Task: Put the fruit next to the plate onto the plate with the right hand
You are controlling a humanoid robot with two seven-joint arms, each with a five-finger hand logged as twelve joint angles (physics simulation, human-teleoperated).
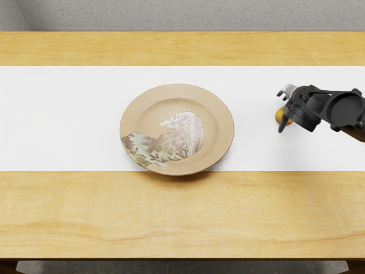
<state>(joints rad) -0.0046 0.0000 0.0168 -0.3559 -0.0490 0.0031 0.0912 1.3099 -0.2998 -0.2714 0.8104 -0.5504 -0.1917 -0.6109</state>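
A tan round plate [177, 129] with a mottled grey-pink patch lies on the white runner at the table's middle. To its right, an orange-yellow fruit [280, 116] rests on the runner, mostly hidden behind my right hand [287, 108]. That dark hand comes in from the right edge and sits over the fruit with its fingers curved down around it. Whether the fingers press on the fruit cannot be made out. No left arm shows.
A white runner [68, 120] crosses the wooden table [171, 211] from left to right. Bare wood lies in front of it and behind it. A grey wall runs along the far edge.
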